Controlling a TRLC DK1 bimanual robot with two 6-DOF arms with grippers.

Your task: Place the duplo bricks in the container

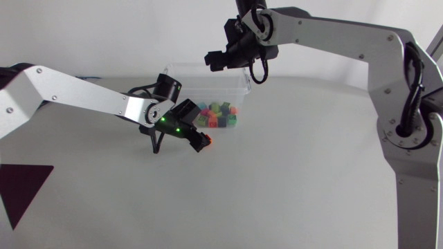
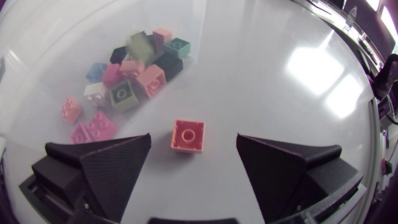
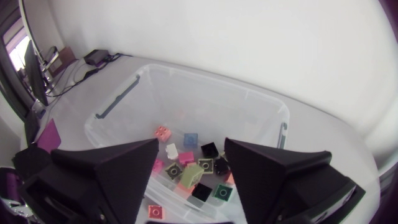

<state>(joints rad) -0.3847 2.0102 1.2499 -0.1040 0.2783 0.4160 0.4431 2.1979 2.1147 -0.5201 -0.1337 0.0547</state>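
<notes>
My left arm (image 1: 76, 97) comes in from the worktop's (image 1: 297, 187) left edge and slants down toward the middle. The left gripper (image 2: 193, 140) hangs low over the surface with its fingers (image 2: 115, 165) spread wide. A single salmon-orange duplo brick (image 2: 188, 135) lies hollow underside up on the worktop in the gap between them, and neither finger touches it. Just beyond it, toward the worktop's far edge, stands the clear container (image 1: 239, 81). A heap of coloured bricks (image 1: 218, 115) (pink, green, black, blue and a few more) lies on its floor, crowded toward the front wall. The right gripper (image 3: 191, 143) hovers above the container's far rim, its fingers parted and holding nothing. My right arm (image 1: 332, 31) stretches in high from the worktop's right edge.
</notes>
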